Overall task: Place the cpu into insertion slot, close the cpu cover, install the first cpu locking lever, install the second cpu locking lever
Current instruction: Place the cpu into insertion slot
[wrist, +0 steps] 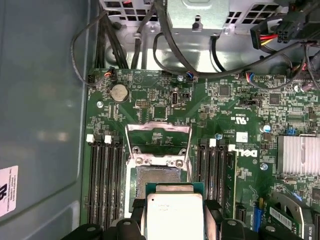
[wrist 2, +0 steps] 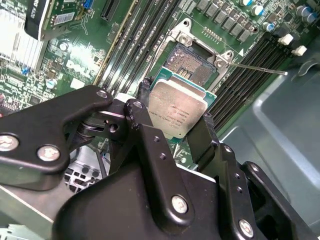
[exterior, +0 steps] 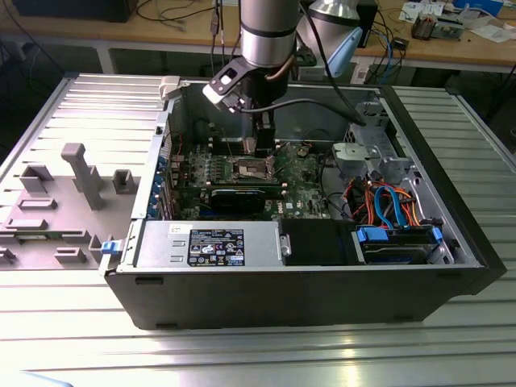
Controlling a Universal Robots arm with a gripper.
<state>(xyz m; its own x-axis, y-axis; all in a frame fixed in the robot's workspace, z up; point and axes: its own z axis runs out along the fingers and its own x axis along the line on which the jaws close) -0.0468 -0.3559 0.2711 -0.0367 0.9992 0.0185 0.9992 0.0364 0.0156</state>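
**CPU gripped beside the open socket**

The hand is clamped on the cpu. In both wrist views its two black fingers press on opposite edges of the chip, whose silver-grey top faces the cameras. In the first wrist view the hand holds the cpu so that it overlaps one edge of the insertion slot. Most of the slot's dark centre lies uncovered. Whether the chip touches the socket cannot be told.

On the far side of the slot from the chip, the cpu cover stands open, and green board shows through its window. In the second wrist view a thin metal lever sticks out sideways from a corner of the insertion slot. Rows of long black memory slots flank the socket on both sides.

In the upper middle of the exterior view the arm reaches down into an open computer case. There the hand hangs just over the insertion slot, at the centre of the frame. A long black graphics card lies just below the socket in that view. The case sits on a ridged metal bench. Grey moulded fixtures stand at the exterior view's left.
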